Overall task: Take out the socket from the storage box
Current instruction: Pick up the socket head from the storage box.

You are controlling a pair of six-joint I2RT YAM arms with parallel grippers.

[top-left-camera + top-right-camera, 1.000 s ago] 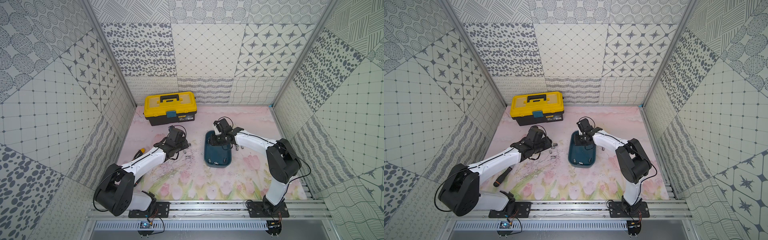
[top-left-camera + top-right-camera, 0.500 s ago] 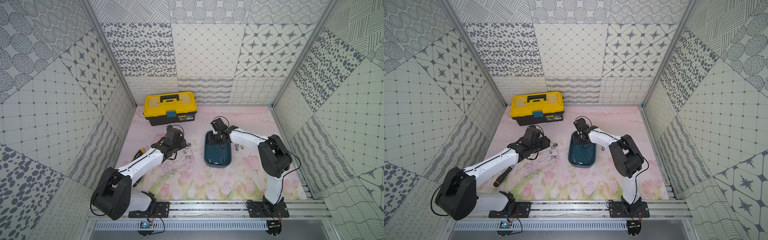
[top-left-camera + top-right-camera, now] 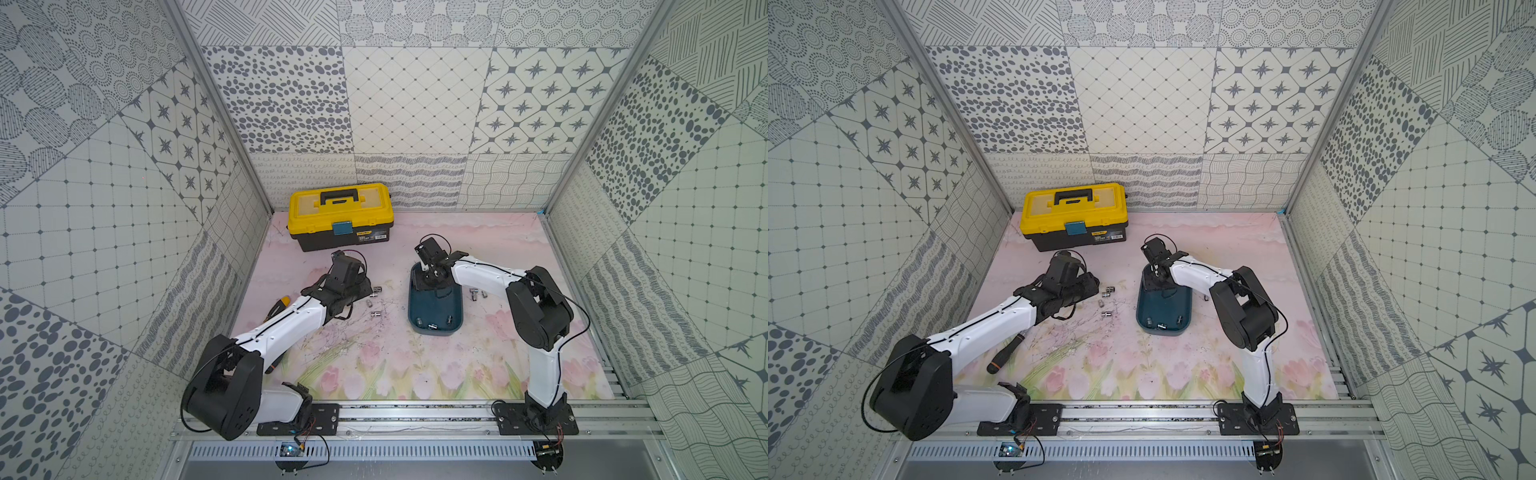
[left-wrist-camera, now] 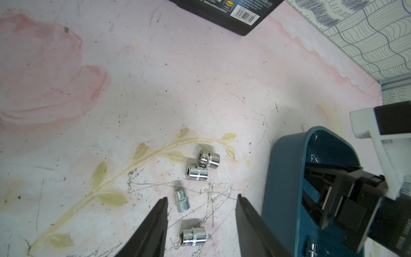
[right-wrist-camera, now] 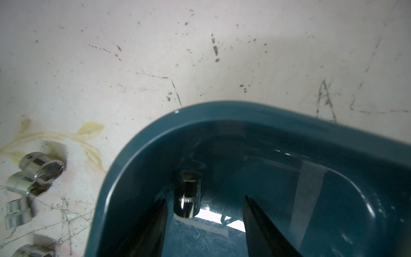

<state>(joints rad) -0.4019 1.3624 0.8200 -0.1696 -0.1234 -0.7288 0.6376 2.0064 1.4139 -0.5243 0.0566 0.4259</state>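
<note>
right wrist view shows the right gripper (image 5: 204, 199) lowered into the storage box (image 5: 142, 142), jaws apart and clamped on nothing. the socket (image 5: 188, 195), chrome, sits on the box floor between the two fingers, close against one finger (image 5: 155, 224); whether they touch i cannot tell. the box's curved end wall rises just beyond it.

in both top views this gripper is at the far end of the box, the end nearer the yellow-lidded toolbox (image 3: 340, 216). more sockets (image 3: 432, 325) lie at the box's near end.

the left gripper (image 4: 201, 197) hangs over the floral mat (image 4: 155, 89) just beside the box, jaws apart and holding nothing. four loose sockets (image 4: 196, 174) lie on the mat, two of them between its fingers. a screwdriver (image 3: 1005, 353) lies by the left arm.
</note>
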